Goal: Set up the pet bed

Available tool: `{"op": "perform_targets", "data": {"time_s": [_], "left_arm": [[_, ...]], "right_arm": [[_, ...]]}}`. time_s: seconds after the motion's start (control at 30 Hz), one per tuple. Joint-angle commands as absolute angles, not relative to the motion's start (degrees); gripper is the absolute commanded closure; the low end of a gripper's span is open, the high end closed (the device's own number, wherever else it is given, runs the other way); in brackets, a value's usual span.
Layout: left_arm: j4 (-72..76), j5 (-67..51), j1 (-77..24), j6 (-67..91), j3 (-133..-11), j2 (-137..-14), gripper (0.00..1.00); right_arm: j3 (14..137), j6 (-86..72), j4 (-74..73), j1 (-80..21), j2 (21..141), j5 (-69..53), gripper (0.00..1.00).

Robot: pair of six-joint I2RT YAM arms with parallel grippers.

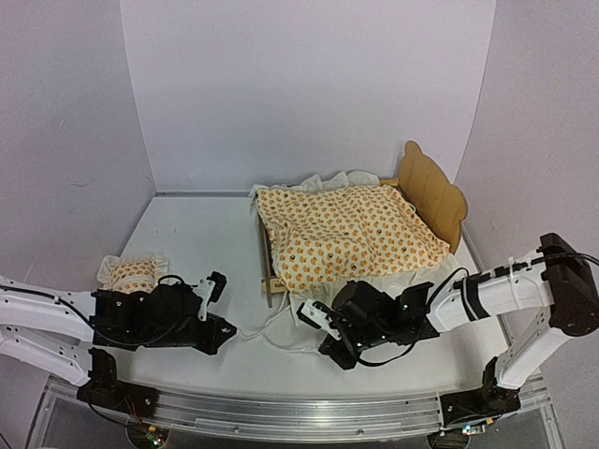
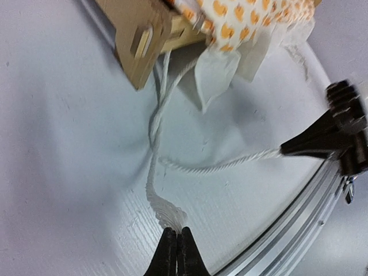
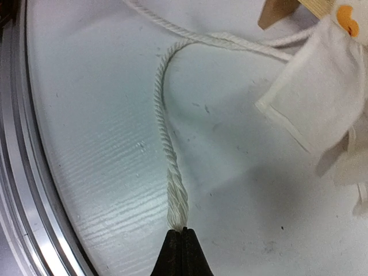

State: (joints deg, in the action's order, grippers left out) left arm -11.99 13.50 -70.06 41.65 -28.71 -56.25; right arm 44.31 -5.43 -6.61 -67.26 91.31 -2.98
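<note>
At the near edge of the table [image 1: 187,243], both grippers lie low with their fingertips turned toward each other. From the left wrist view, the left gripper [image 2: 176,231] has its 2 jaws pressed fully together, no gap between them. They pinch the frayed end of a white twisted tie cord [image 2: 153,172]. That cord runs along the table surface toward the wooden corner leg [image 2: 141,46] of the bed.

From the right wrist view, the right gripper [image 3: 183,231] is likewise clamped fully closed. It grips the end of a 2nd white tie cord [image 3: 164,144]. This cord curves up across the table and bends toward the white ruffle [image 3: 316,103] of the cover. In the left wrist view, the 2 cords meet on the table just below the bed's corner.

Right of centre and toward the back wall stands the pet bed [image 1: 447,210]. Its wavy headboard [image 1: 416,168] is upright on the far right side. A cream mattress cover [image 1: 346,234] with orange dots is spread over the frame, and its ruffled edge hangs over the near side. Neither gripper touches the frame; each holds only its cord.

Well apart, at the left, a small matching pillow [image 1: 131,274] lies just behind the left arm.
</note>
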Motion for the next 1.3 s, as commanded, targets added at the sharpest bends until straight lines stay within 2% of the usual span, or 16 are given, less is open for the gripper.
{"op": "perform_targets", "data": {"time_s": [0.0,0.07,0.1,0.17,0.27,0.3,0.37,0.43,0.53,0.63,0.73,0.87,0.93,1.27], "left_arm": [[-14.48,8.09,-69.87,45.05,-31.42,-64.21,1.0],[-14.72,5.75,-69.86,43.88,-33.37,-67.72,0.99],[-14.69,4.55,-69.83,42.17,-34.6,-68.6,0.9],[-14.54,3.67,-69.87,38.29,-36.4,-68.26,0.66],[-11.78,5.41,-69.7,34.01,-36.17,-63.8,0.35],[-10.98,6.24,-69.36,32.64,-36.1,-61.9,0.28],[-8.26,5.95,-67.22,30.79,-35.92,-60.71,0.25],[-3.55,4.37,-63.98,29.43,-35.97,-62.76,0.27],[-7.27,2.16,-58.95,26.32,-43.3,-71.28,0.47],[-4.67,0.28,-58.73,20.39,-46.95,-78.25,0.64],[-0.33,-1.82,-58.82,16.54,-48.5,-84.39,0.73],[3.29,1.39,-59.2,14.35,-50.67,-91.35,0.77],[4.93,3.78,-60.46,13.66,-51.04,-93.27,0.73],[6.35,11.97,-62.93,10.93,-52.69,-100.82,0.73]], "right_arm": [[46.27,-10.28,-18.55,-67.24,88.9,0.73,1.0],[47.29,-10.8,-17.07,-67.24,89.72,0.44,1.0],[47.89,-11.01,-16.26,-67.24,90.26,0.4,1.0],[48.77,-11.43,-14.47,-67.23,91.05,-1.38,1.0],[48.63,-12.04,-11.17,-67.24,91.23,-2.72,1.0],[48.49,-12.0,-10.49,-67.24,91.04,-2.83,1.0],[48.34,-11.85,-9.88,-67.24,90.57,-2.74,1.0],[47.99,-11.69,-9.29,-67.23,90.0,-3.03,1.0],[47.62,-11.46,-8.96,-67.24,89.06,-2.97,1.0],[46.69,-11.3,-8.54,-67.24,87.9,-2.58,1.0],[46.32,-10.87,-8.0,-67.19,87.72,-2.38,1.0],[46.18,-10.77,-7.56,-67.24,87.16,-2.76,1.0],[45.78,-10.89,-7.11,-67.24,86.66,-2.56,1.0],[43.83,-10.79,-6.21,-67.24,85.01,-2.82,1.0]]}}
